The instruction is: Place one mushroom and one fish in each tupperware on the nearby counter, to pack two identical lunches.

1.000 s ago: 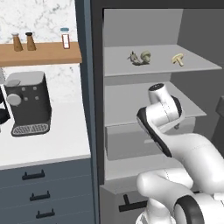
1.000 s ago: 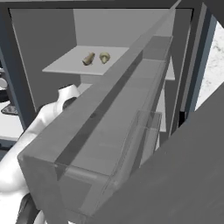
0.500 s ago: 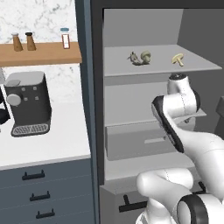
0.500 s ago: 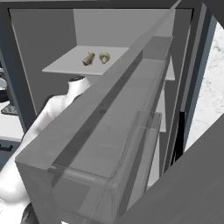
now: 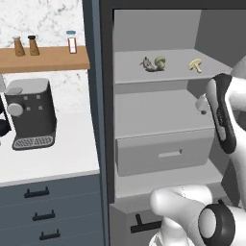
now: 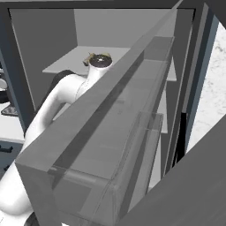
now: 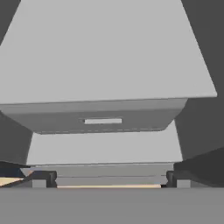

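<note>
two mushrooms and a fish lie on the upper shelf inside the open fridge, fish touching the left mushroom. the gripper, fingers spread wide and empty, points at the grey drawer below. the counter with a coffee machine lies left.

- A tan mushroom lies on its side near the right edge of the fridge's upper shelf.
- A second, darker mushroom sits mid-shelf, touching a small grey fish on its left.
- The white counter lies left of the fridge, over dark drawers.
</note>
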Robot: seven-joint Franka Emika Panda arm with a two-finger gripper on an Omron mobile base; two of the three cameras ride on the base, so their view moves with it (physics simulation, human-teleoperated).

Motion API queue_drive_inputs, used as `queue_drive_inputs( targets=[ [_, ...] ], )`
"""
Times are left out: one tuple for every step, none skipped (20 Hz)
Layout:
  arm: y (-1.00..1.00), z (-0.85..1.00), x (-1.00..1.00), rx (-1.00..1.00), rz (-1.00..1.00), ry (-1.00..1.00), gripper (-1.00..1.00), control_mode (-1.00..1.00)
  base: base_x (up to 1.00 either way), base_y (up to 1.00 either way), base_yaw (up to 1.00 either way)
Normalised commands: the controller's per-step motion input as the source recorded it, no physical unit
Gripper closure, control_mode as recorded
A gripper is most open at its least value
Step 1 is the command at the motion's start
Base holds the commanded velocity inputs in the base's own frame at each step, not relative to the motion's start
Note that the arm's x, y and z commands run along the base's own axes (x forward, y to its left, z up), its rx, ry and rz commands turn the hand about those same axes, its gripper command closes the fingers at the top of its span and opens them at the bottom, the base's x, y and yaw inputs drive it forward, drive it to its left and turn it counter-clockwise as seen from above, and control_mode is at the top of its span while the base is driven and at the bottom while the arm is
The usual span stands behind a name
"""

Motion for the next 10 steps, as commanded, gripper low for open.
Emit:
queue_drive_inputs(
  targets=[
    [-0.16, 1.0, 0.0, 0.35, -0.1, -0.56, -1.0, -1.0, 0.0, 0.0, 0.0],
    [-0.14, 1.0, 0.0, 0.33, -0.12, -0.59, -1.0, -1.0, 0.0, 0.0, 0.0],
    [-0.11, 1.0, 0.0, 0.31, -0.13, -0.61, -1.0, -1.0, 0.0, 0.0, 0.0],
    [0.0, 1.0, 0.0, 0.27, -0.14, -0.57, -1.0, -1.0, 0.0, 0.0, 0.0],
    [0.0, 1.0, 0.11, 0.23, -0.15, -0.5, -1.0, -1.0, 0.0, 0.0, 0.0],
    [0.0, 1.0, 0.24, 0.16, -0.17, -0.39, -1.0, -1.0, 0.0, 0.0, 0.0],
    [0.0, 1.0, 0.4, 0.11, -0.22, -0.29, -1.0, -1.0, 0.0, 0.0, 0.0],
    [0.03, 1.0, 0.55, 0.03, -0.24, -0.18, -1.0, -1.0, 0.0, 0.0, 0.0],
    [0.08, 0.76, 0.66, 0.0, -0.25, -0.19, -1.0, -1.0, 0.0, 0.0, 0.0],
    [0.03, 0.34, 0.76, -0.02, -0.28, -0.19, -1.0, -1.0, 0.0, 0.0, 0.0]
  ],
)
